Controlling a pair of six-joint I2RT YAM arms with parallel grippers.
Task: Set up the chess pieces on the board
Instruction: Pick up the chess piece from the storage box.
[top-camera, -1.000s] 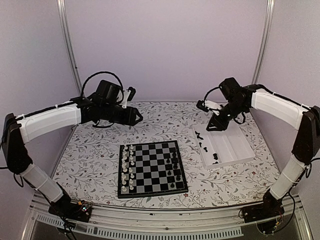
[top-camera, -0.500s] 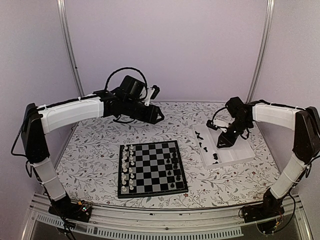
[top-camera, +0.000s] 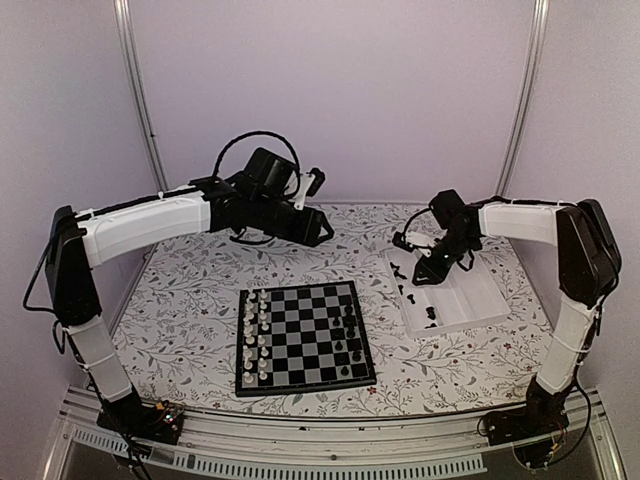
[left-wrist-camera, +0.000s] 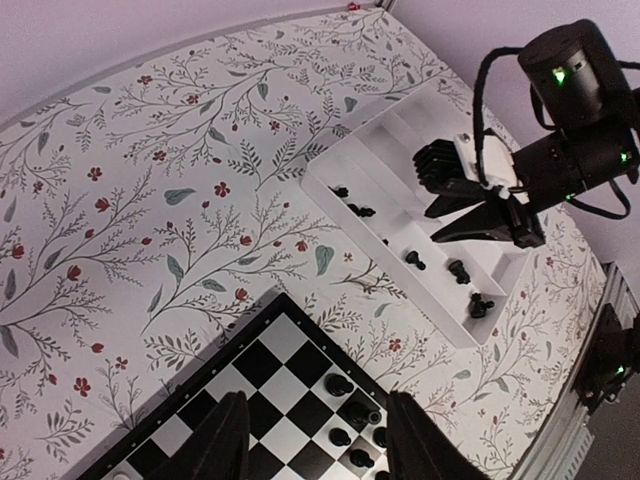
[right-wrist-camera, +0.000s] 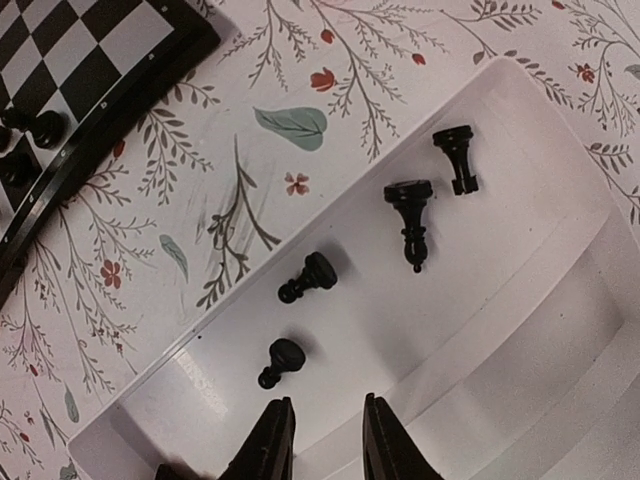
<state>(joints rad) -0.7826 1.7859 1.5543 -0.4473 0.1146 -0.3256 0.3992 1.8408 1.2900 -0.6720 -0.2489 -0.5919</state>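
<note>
The board (top-camera: 300, 342) lies at the table's middle. White chessmen fill its left columns, and several black chess pieces (top-camera: 348, 335) stand on its right side. More black pieces (right-wrist-camera: 308, 276) lie loose in the white tray (top-camera: 470, 298). My right gripper (right-wrist-camera: 325, 440) is open and empty. It hangs low over the tray's left end, just beside a lying pawn (right-wrist-camera: 280, 360). My left gripper (left-wrist-camera: 318, 445) is open and empty, high above the board's far right corner (left-wrist-camera: 250, 375). The right gripper also shows in the left wrist view (left-wrist-camera: 435, 225).
The tray has ridged lanes, and two more black pieces (top-camera: 430, 313) lie near its front end. The board's corner (right-wrist-camera: 90, 75) lies left of the tray. Metal frame posts and purple walls enclose the floral tablecloth (top-camera: 190, 310).
My left arm swung right and forward toward the board's far side. My right gripper dropped into the tray, then shifted left to its left end.
</note>
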